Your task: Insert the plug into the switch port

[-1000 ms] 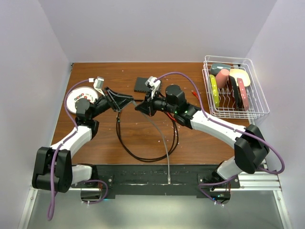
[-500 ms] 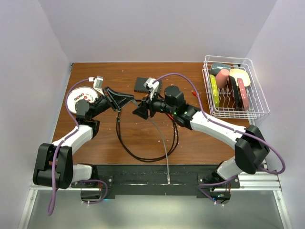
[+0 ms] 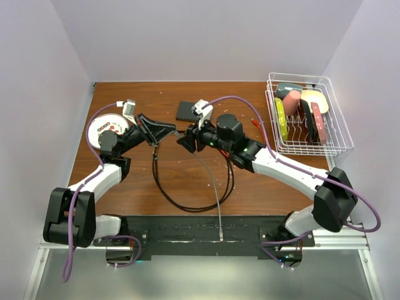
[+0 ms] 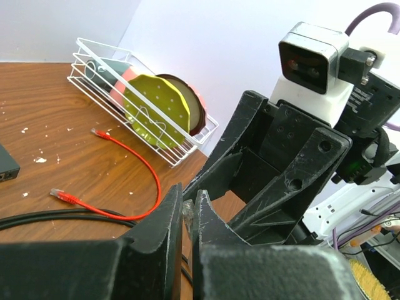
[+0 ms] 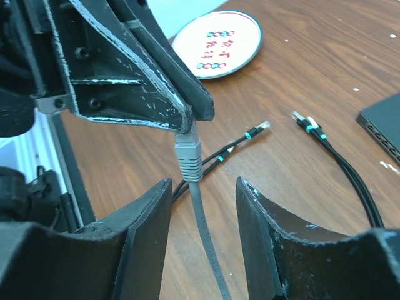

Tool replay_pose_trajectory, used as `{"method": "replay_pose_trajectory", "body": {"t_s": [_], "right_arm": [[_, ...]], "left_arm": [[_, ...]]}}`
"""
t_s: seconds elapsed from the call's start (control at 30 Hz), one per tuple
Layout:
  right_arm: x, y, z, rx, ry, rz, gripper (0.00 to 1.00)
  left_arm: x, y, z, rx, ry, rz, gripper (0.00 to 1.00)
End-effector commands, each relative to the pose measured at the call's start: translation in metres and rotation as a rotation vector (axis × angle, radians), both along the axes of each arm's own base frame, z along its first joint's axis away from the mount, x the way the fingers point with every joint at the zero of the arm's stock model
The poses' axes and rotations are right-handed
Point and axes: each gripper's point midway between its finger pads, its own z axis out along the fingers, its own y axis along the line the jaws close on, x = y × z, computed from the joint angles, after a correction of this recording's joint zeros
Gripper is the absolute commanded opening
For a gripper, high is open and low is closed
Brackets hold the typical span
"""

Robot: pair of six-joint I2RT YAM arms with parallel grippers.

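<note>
Comparing with a second ago: right jaws go from clamped to released, left jaws from part-open to clenched, so reads as a handover just completed. Shows the grey plug (image 5: 187, 153) now pinched by its head at the tip of the left gripper (image 5: 190, 120), with the grey cable (image 5: 206, 250) hanging down through the gap of the right gripper (image 5: 203, 187). Puts the right jaws well apart either side of that cable, apparently touching neither it nor the plug. Checks out from the left wrist view too: own fingers (image 4: 144, 250) squeezed nearly together, right gripper facing them close in front. Barely moves either arm in the top view, only swaps the grip. Means possession now sits with the left arm, probably to let the right regrasp at a cleaner angle; nothing inserted yet. Places the switch (image 3: 186, 111) flat on the table (image 3: 125, 187), just behind both grippers and apart from them, port row along its long edge showing in the right wrist view, nothing plugged into the stretch that shows. Can't tell the plug's clip orientation, hidden between the left fingers. Containers: one wire rack (image 3: 299, 75) at the far right, well apart from the work, holding plates (image 3: 291, 102) stood on edge, yellow-green, pink, dark, cream, red. Leaves black cables (image 5: 342, 167), a red cable (image 4: 65, 197) and a white round disc (image 5: 219, 44) loose on the table, in no container.
</note>
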Motion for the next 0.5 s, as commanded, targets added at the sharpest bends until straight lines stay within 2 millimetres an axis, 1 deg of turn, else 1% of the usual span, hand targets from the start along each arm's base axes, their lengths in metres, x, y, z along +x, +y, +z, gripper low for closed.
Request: {"method": "replay_pose_trajectory", "body": {"t_s": [0.0,0.03,0.07,0.13,0.2,0.23,0.27,0.3,0.47], "right_arm": [[0.005,0.0,0.033,0.016,-0.093,-0.073,0.47],[0.007,-0.001,0.032,0.007,-0.097,-0.091,0.47],[0.005,0.002,0.03,-0.002,-0.099,-0.095,0.47],[0.009,0.005,0.028,-0.027,-0.112,-0.12,0.46],[0.009,0.009,0.028,-0.036,-0.118,-0.126,0.45],[0.007,0.012,0.027,-0.036,-0.119,-0.123,0.44],[0.01,0.012,0.025,-0.042,-0.12,-0.143,0.4],[0.012,0.012,0.026,-0.043,-0.124,-0.154,0.4],[0.02,0.018,0.018,-0.07,-0.117,-0.182,0.36]], "left_arm": [[0.009,0.001,0.01,0.002,-0.014,0.025,0.0],[0.011,0.001,0.011,0.006,-0.011,0.033,0.0],[0.014,0.001,0.006,0.014,0.026,0.039,0.0],[0.019,0.003,0.006,0.024,0.034,0.069,0.0],[0.024,0.006,0.0,0.037,0.072,0.098,0.0],[0.026,0.007,0.001,0.049,0.062,0.113,0.0],[0.028,0.008,-0.004,0.057,0.087,0.12,0.0],[0.03,0.009,-0.004,0.059,0.088,0.134,0.0],[0.029,0.009,-0.004,0.062,0.089,0.138,0.0]]}}
